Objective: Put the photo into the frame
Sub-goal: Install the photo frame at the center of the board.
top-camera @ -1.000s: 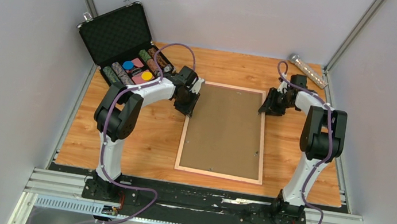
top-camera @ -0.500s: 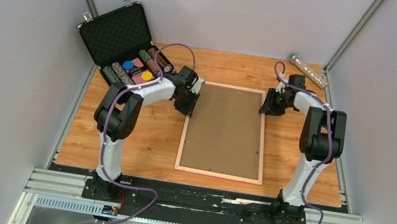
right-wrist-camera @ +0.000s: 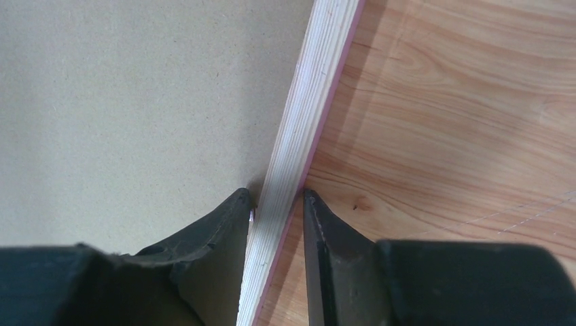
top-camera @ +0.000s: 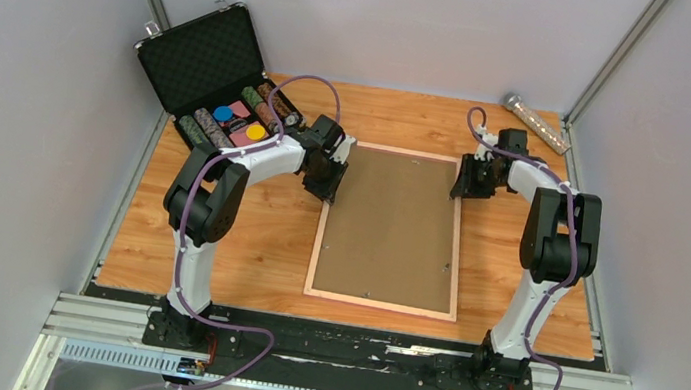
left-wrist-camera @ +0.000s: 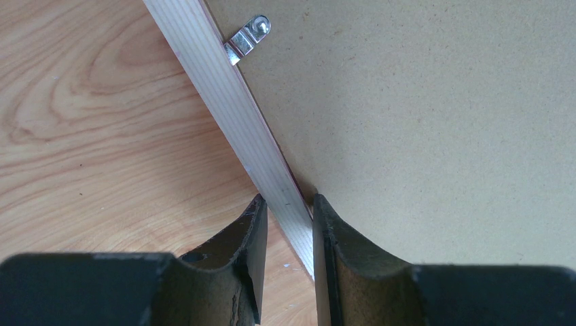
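Now, frame (top-camera: pixel 379 304) face-down on counter (top-camera: pixel 213 248), backing board (top-camera: pixel 390 226) in; photo unseen. Left pincer (left-wrist-camera: pixel 287 204), right pincer (right-wrist-camera: pixel 275 197) each closed narrow on side rail — lift your two arms level, together — no twist.

A: What colours do you get on the frame (right-wrist-camera: pixel 303 129)?
B: You've got pale, fine-striped wood with a pink edge; its backing board (top-camera: pixel 390 226) is plain speckled brown.
A: And around it?
B: Orange wood-grain worktop (top-camera: pixel 244 242); far left, a black case (top-camera: pixel 200 57) with dimpled lining.
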